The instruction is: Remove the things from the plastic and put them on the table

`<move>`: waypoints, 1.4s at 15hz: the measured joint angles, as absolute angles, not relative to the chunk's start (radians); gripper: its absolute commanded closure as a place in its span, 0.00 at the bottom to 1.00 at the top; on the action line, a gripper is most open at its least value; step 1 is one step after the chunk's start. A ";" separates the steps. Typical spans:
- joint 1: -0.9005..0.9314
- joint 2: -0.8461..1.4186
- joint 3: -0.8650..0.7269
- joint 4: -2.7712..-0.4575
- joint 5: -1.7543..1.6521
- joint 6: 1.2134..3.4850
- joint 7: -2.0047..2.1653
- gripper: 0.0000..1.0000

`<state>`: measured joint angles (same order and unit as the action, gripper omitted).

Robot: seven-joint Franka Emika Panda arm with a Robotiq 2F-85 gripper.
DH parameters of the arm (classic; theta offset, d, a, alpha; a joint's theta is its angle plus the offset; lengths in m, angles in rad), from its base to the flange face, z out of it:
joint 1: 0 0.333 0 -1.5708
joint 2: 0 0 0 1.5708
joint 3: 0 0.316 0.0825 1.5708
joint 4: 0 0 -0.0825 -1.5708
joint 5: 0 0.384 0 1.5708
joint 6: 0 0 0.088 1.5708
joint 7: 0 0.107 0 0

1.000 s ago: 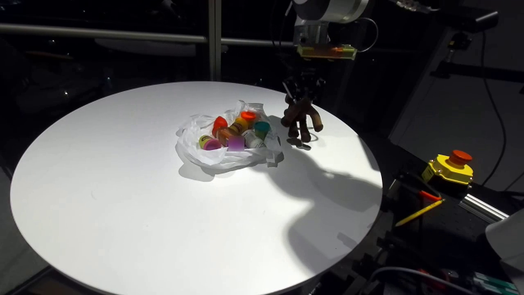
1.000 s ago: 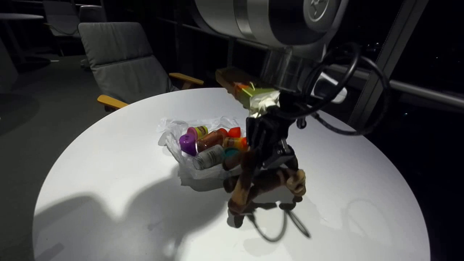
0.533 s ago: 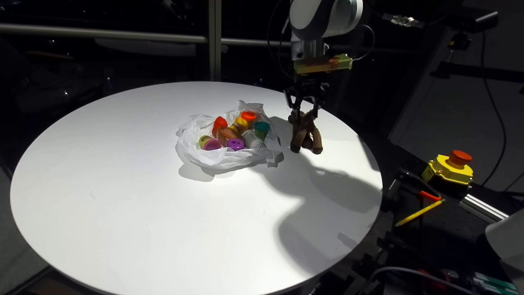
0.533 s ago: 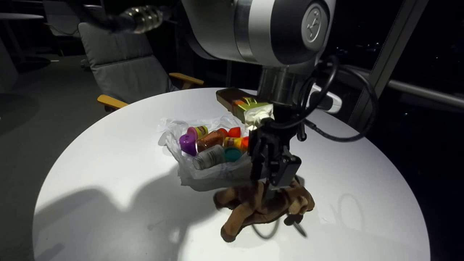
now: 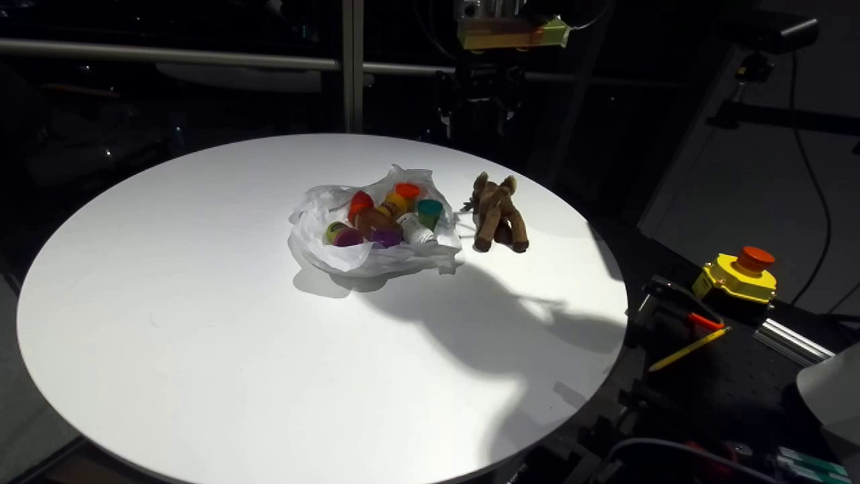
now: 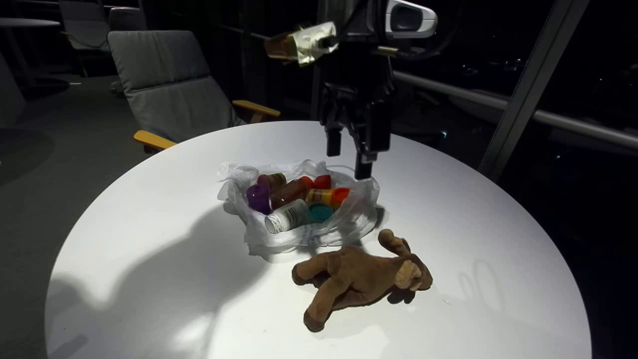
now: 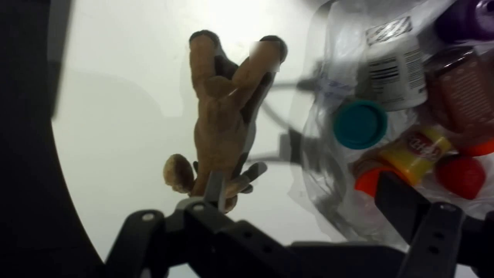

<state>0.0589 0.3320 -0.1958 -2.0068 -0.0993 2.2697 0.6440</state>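
A brown plush animal (image 6: pixel 359 274) lies on its belly on the white table (image 5: pixel 201 336), beside the crumpled white plastic bag (image 6: pixel 364 204). Inside the plastic are a white bottle (image 7: pixel 397 69), a teal-lidded tub (image 7: pixel 361 124), a yellow tub (image 7: pixel 418 150) with an orange lid, a reddish-brown bottle (image 7: pixel 465 90), a red piece (image 7: pixel 461 177), a purple item (image 6: pixel 258 198) and a pink-lidded tub (image 5: pixel 346 235). High over the table my gripper (image 6: pixel 348 157) stands open, nothing between its fingers. In the wrist view the gripper (image 7: pixel 303 185) overlaps the toy's head and the orange lid.
A grey chair (image 6: pixel 169 85) with wooden armrests stands at the table's far side. Beyond the table edge a dark bench carries a yellow box with a red button (image 5: pixel 739 275) and a yellow pencil (image 5: pixel 689 349). The arm's shadow crosses the tabletop.
A second ago the plush toy hung in my gripper; half a second ago it was down at the table. Now it lies released, and the gripper has opened and risen well above it.
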 measured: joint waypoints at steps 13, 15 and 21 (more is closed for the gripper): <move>0.009 0.569 -0.094 -1.889 0.202 2.267 0.594 0.00; -0.009 0.608 -0.094 -1.855 0.239 2.265 0.594 0.00; -0.042 0.684 -0.092 -1.764 0.320 2.223 0.594 0.00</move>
<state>-0.0423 0.6842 -0.0915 -1.7636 0.3199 2.2234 0.5942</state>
